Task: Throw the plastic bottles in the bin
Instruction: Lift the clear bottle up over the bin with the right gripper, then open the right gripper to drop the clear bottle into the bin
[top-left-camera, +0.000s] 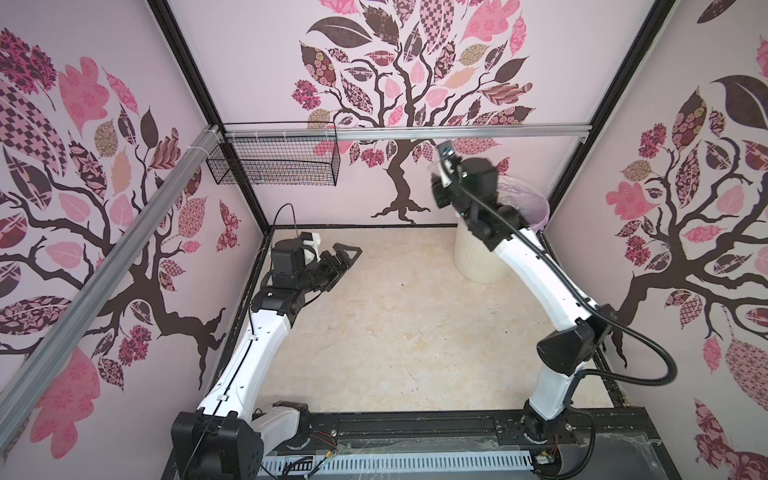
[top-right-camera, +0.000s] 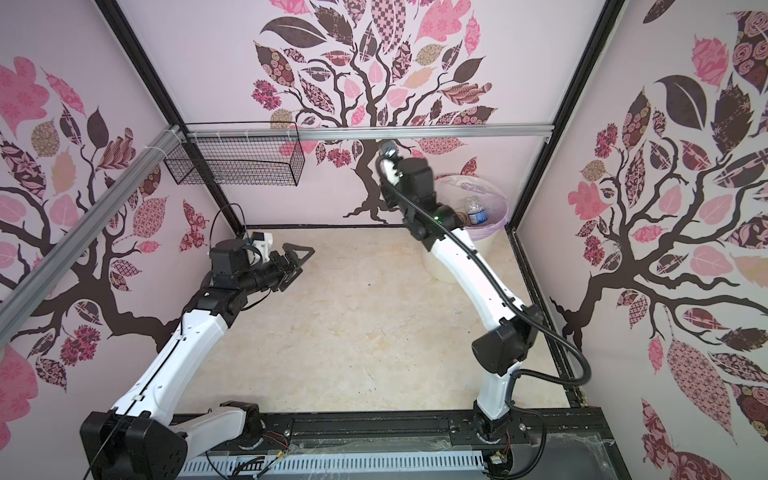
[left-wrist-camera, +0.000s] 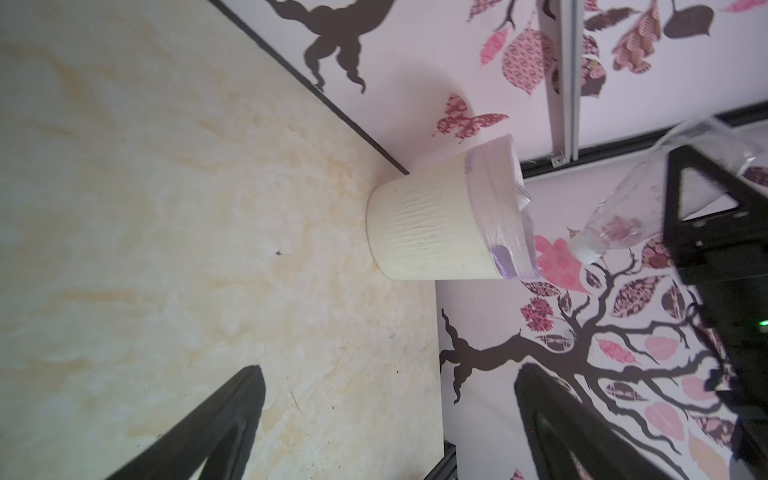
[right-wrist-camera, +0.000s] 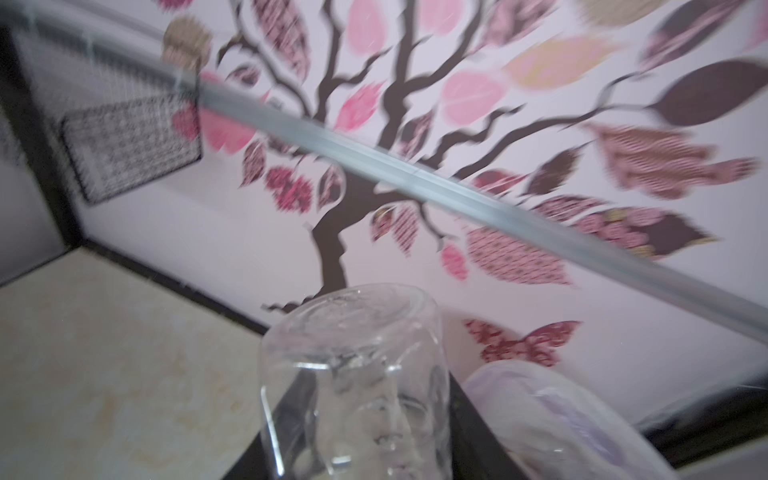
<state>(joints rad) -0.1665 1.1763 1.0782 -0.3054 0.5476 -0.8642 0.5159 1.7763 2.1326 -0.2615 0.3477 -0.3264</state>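
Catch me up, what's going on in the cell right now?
The right gripper holds a clear bottle raised beside the bin in the back right corner; it has not dropped it yet. Another bottle already lies inside the bin. The left gripper sits open and empty, raised well above the table at the left.
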